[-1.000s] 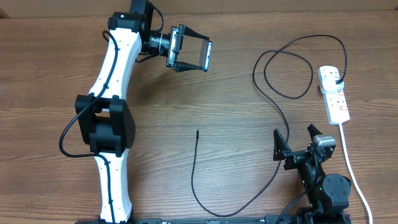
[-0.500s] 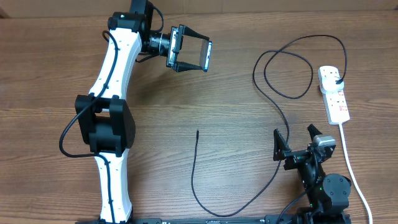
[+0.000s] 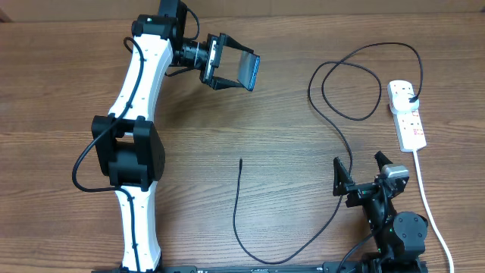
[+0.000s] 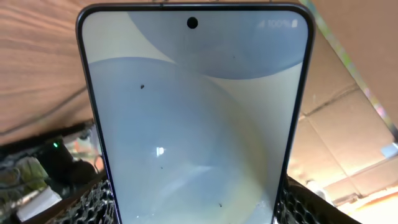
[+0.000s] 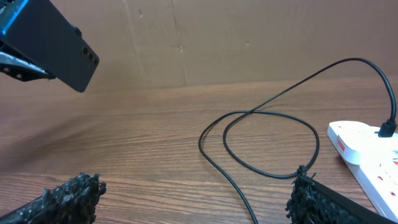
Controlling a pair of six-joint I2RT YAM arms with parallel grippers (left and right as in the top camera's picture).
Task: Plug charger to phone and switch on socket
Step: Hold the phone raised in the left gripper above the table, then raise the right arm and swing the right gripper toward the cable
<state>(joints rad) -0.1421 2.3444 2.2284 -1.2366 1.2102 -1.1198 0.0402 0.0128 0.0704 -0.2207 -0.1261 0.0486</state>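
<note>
**A:** Where is the slim smartphone [image 4: 196, 118] with the pale blue screen and black edge?

**B:** It is clamped between the fingers of the left tool [image 3: 242, 69] and lifted off the brown wooden counter [image 3: 288, 136]. That puts it well apart from the white elongated power strip [image 3: 410, 121], far out to the strip's left. Its screen is lit and faces the wrist camera.

**A:** And the long thin black charger cable [image 3: 236, 216]?

**B:** Its black plug [image 3: 410, 94] sits in the outlet at the strip's far end. The cable makes a loop just left of the strip, then trails toward the near side. Its small connector tip [image 3: 240, 161] lies loose on the counter, well left of the strip and touching nothing.

**A:** The right tool [image 3: 361, 171]?

**B:** Its jaws stand apart with nothing between them. It is near the strip's cord end, just left of the thick white cord [image 3: 428, 205]. The strip's switches are too small to read
</note>
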